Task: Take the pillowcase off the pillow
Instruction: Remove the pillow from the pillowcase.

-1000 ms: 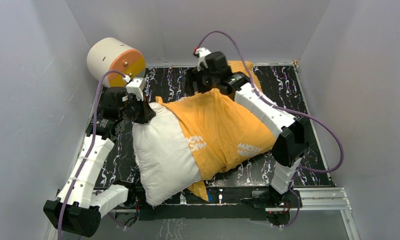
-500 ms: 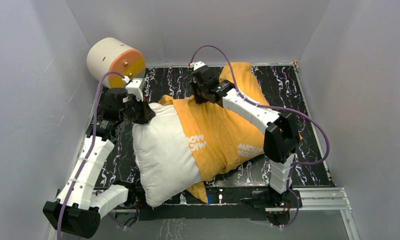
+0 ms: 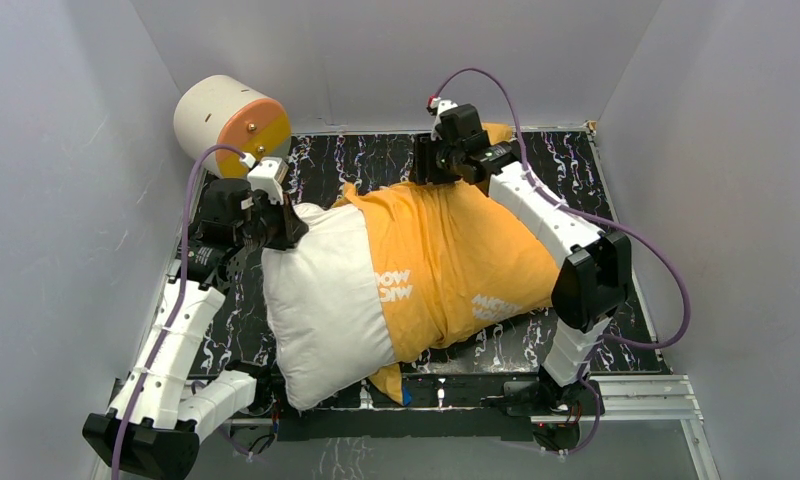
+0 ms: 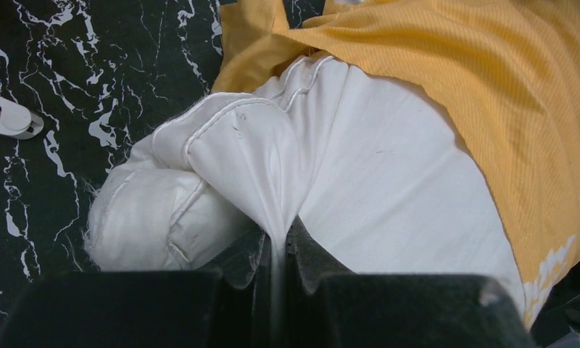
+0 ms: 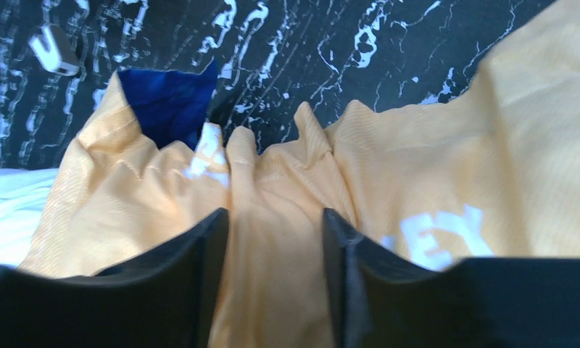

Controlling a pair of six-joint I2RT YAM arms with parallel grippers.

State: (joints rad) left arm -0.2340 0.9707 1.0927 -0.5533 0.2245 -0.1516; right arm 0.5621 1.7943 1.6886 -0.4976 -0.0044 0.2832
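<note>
The left hand (image 3: pixel 281 225) pinches a white corner of the pillow (image 3: pixel 321 300) on the left side of the bench (image 3: pixel 356 160). The pillow lies across the bench, and its left end is bare. The orange pillowcase (image 3: pixel 456 250) covers the rest, to the right. At its far edge, the right hand (image 3: pixel 428 168) has a loose bunch of pillowcase between its open fingers.

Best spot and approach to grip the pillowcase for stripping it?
Bunched far edge of the pillowcase, from above: folds there stand up loose off the pillow, thin enough to pinch. The left end effector pins the pillow's bare corner, so a pull rightward should slide it off.
</note>
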